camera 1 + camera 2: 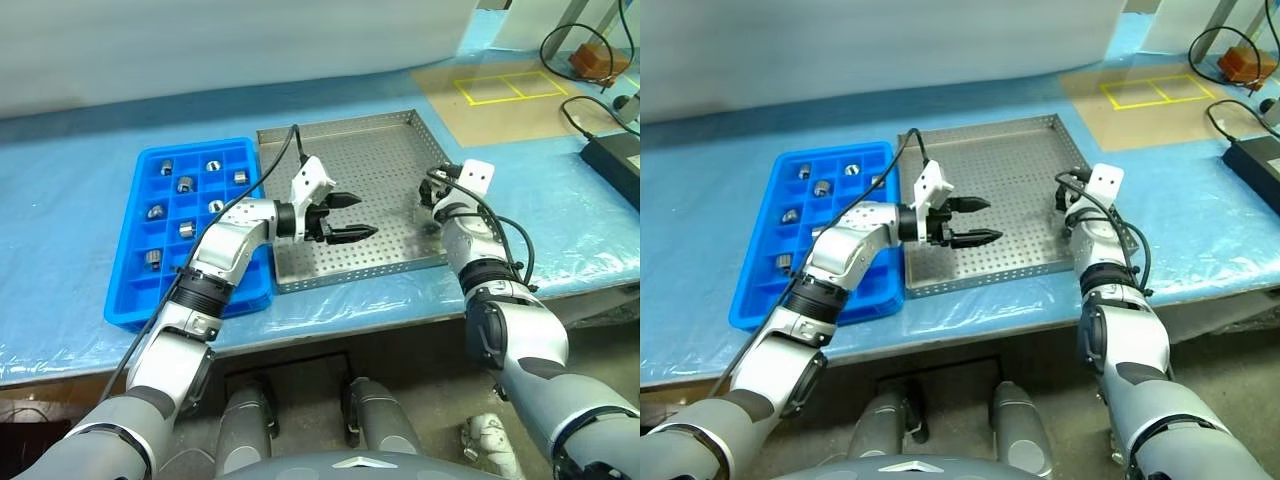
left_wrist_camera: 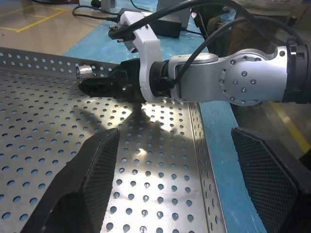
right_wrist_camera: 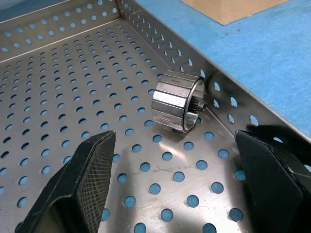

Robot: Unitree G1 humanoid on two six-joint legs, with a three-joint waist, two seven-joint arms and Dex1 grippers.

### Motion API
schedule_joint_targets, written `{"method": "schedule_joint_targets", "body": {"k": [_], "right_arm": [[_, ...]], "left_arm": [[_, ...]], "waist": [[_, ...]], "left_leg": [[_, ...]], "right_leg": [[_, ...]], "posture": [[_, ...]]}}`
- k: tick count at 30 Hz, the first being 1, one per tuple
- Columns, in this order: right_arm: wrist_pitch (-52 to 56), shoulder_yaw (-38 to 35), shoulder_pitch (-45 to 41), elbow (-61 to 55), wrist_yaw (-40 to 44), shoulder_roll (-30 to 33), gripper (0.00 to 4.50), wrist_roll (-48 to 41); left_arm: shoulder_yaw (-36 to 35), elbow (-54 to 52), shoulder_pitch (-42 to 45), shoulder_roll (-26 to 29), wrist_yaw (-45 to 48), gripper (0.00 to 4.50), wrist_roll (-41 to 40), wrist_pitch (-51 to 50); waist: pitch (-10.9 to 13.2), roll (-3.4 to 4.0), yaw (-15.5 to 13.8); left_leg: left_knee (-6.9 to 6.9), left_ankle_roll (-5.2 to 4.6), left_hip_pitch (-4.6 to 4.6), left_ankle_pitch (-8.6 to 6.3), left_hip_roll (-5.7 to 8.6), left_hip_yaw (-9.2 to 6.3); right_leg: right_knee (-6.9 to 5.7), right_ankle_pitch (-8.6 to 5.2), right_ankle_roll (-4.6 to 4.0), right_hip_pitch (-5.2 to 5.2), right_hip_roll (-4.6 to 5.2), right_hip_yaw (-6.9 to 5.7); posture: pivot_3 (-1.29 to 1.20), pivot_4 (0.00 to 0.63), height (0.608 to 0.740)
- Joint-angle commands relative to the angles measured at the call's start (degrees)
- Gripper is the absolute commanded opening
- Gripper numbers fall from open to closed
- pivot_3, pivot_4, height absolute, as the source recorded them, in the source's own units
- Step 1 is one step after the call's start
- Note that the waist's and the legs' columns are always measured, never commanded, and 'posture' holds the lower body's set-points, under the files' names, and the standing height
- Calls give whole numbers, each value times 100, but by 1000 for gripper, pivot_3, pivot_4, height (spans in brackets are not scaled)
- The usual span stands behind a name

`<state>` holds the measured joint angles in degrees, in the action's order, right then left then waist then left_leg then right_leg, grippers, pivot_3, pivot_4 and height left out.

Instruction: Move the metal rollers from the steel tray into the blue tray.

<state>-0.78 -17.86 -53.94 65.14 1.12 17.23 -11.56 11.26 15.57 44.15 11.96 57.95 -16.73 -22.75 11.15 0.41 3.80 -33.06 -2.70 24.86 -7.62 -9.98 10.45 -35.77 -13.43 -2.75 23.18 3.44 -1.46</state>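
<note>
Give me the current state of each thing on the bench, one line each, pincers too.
steel tray: nearly emptied, one roller left.
last metal roller: on its side by the tray's right wall, not gripped.
blue tray: several compartments filled with rollers.
left pincer: open, empty, over the steel tray.
right pincer: open, roller just ahead.

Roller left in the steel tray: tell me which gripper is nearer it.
Right. The right gripper is open just short of the roller by the tray's right rim; the left gripper hovers open mid-tray.

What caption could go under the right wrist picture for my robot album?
Open right gripper lined up on one metal roller lying against the steel tray wall.
</note>
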Motion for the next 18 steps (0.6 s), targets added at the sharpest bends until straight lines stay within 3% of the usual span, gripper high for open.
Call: {"method": "schedule_joint_targets", "body": {"k": [1, 2, 5, 9, 10, 13, 15, 17, 18], "right_arm": [[-130, 1, -204, 7, 26, 94, 4066, 44], [-134, -1, -212, 19, 43, 93, 4066, 43], [-188, -18, -225, 22, 102, 75, 3431, 24], [-154, 18, -254, 60, 30, 88, 2050, 82], [-153, 18, -263, 75, 18, 90, 2050, 89], [-220, 3, -251, 55, 116, 76, 1319, 74], [-143, 41, -272, 89, 2, 99, 583, 143], [-202, 16, -273, 113, 54, 109, 176, 131], [-211, 10, -275, 118, 85, 116, 176, 127]], "left_arm": [[-83, -305, -17, -14, -42, 3870, -104, -11], [-86, -317, -23, -15, -52, 3870, -107, -19], [-95, -337, -46, -14, -82, 3870, -101, -25], [-101, -393, -90, -11, -119, 3870, -125, -47], [-98, -395, -95, -16, -126, 3870, -125, -45], [-97, -372, -84, -32, -141, 3870, -124, -28], [-102, -354, -72, -38, -146, 3870, -127, -22], [-96, -351, -75, -44, -150, 3870, -121, -14], [-95, -353, -77, -47, -153, 3870, -119, -11]], "waist": [[0, 0, 0], [0, 0, -1], [0, 0, -1], [0, 0, -3], [0, 0, -3], [0, 0, -5], [0, 1, -5], [0, 1, -4], [0, 1, -4]], "left_leg": [[-2, -1, 3, -1, 0, 0], [-2, -2, 5, -1, 1, 0], [-3, -3, 8, -2, 0, 0], [-3, -3, 8, -2, 0, 0], [-3, -3, 9, -2, 0, 0], [-3, -3, 10, -2, 0, 0], [-3, -3, 11, -2, 0, 0], [-3, -3, 12, -2, 1, 0], [-3, -3, 12, -2, 1, 0]], "right_leg": [[0, 0, 0, 3, 0, 0], [0, 0, 0, 4, 1, 0], [-1, 0, 0, 7, 1, 0], [-1, 0, 0, 8, 1, 0], [-1, 0, 0, 8, 1, 0], [-1, 0, 0, 9, 1, 0], [-1, 0, 0, 9, 1, 0], [0, 0, 0, 10, 1, 0], [0, 0, 0, 10, 1, 0]], "posture": [[-371, 150, 740], [-369, 150, 740], [-364, 150, 740], [-361, 150, 740], [-360, 150, 740], [-361, 150, 740], [-362, 150, 740], [-362, 150, 740], [-362, 150, 740]]}}
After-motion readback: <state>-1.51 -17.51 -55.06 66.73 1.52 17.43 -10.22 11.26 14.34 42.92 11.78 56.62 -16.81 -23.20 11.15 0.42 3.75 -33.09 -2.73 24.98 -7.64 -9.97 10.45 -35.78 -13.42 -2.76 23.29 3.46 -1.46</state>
